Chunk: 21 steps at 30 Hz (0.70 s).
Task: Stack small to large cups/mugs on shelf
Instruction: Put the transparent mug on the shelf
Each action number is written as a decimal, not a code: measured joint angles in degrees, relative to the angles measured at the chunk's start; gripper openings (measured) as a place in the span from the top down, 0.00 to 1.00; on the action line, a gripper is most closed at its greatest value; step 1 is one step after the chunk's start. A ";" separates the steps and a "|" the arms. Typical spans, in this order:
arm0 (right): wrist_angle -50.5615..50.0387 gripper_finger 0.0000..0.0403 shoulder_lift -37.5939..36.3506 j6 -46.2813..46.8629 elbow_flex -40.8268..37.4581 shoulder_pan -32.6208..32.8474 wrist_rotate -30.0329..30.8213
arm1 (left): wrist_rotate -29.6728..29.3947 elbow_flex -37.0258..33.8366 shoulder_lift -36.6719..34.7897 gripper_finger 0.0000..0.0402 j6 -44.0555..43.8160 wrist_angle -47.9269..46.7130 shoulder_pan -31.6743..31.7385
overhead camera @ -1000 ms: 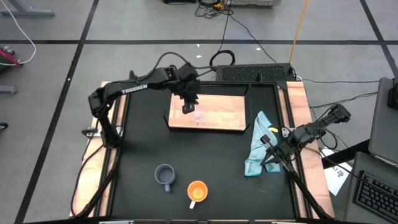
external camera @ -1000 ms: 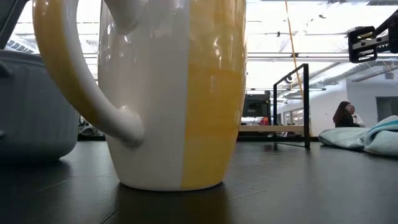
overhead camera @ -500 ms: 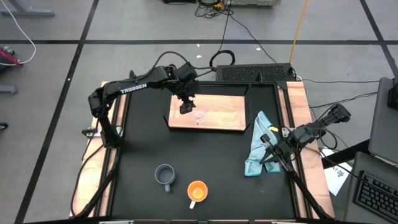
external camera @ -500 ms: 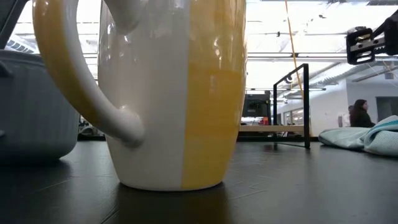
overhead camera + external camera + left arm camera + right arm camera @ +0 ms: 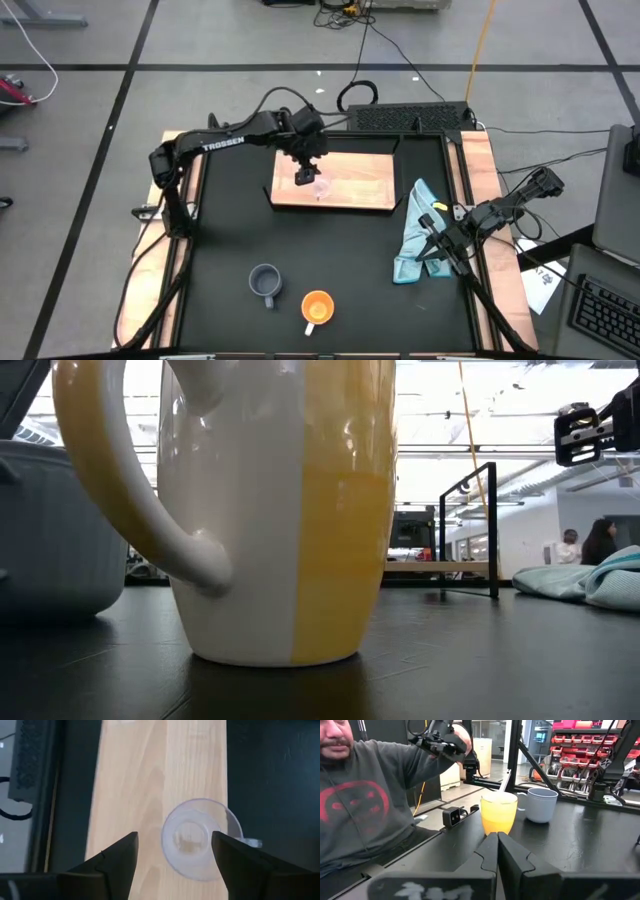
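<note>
The clear glass cup [image 5: 320, 187] stands upright, mouth up, on the light-wood shelf board [image 5: 350, 180] at the table's far middle. My left gripper [image 5: 305, 176] hovers open just above it. In the left wrist view its right finger shows over the cup's right part without touching it. The blue-grey mug [image 5: 265, 282] and the orange mug with a white handle [image 5: 317, 308] stand on the table near its near edge. My right gripper [image 5: 430, 250] waits shut by the table's right edge.
A light-blue cloth [image 5: 415, 235] lies crumpled between the board and my right gripper. A black keyboard-like unit [image 5: 410, 118] sits beyond the board. A person in a grey sweatshirt [image 5: 365, 795] shows in the right wrist view. Bare black table lies between the board and the mugs.
My left arm has shifted a little toward the table's right, and its gripper has stayed open over the board by the glass cup. The cup and both mugs have kept their places.
</note>
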 joint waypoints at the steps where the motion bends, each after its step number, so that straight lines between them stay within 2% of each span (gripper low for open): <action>1: 0.00 1.00 -0.01 0.08 0.00 0.00 0.00 | 0.00 -0.02 0.36 0.36 0.03 -0.03 -0.03; 21: -0.44 1.00 0.01 0.63 0.00 0.00 -0.04 | -2.91 -0.02 3.36 0.36 -0.15 0.01 -0.17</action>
